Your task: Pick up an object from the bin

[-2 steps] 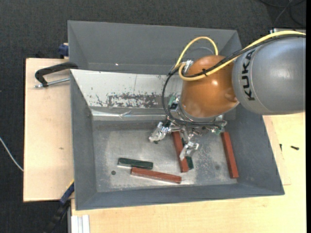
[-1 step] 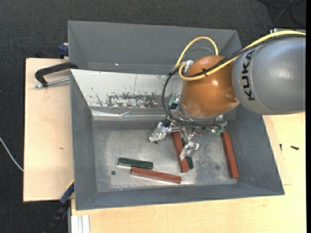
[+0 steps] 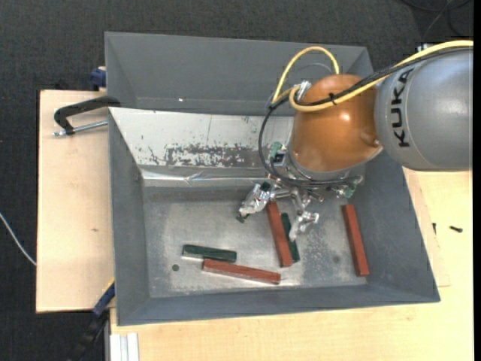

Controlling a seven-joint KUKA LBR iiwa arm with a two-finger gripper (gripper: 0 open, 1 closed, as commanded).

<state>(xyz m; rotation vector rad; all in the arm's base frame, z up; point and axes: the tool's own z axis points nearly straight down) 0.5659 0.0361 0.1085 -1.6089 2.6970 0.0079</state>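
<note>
Logging gripper state: the two-finger gripper [image 3: 278,211] is standing spread wide, low over the floor of the grey metal bin [image 3: 195,130]. One finger [image 3: 254,200] is to the left and the other to the right of the upper end of a long red-brown rectangular bar [image 3: 281,245], which is lying slanted near the bin's middle — nothing is being clamped.

A short dark green piece [image 3: 293,251] is lying against that bar's lower right side.

Risks you are facing:
- The fingers are bracketing only the bar's end, so closing there is likely to tip it or let it swing out.
- The green piece may be blocking the right finger, or may get dragged along.

Two more red-brown bars are sitting well apart and are not interfering: one [image 3: 356,241] by the right wall, and one [image 3: 242,272] near the front with a dark green flat bar [image 3: 209,253] just beside it.

Hard to read: the orange wrist cover [image 3: 334,126] is hiding the finger roots — you cannot tell whether the tips are touching the floor or the bar.
</note>
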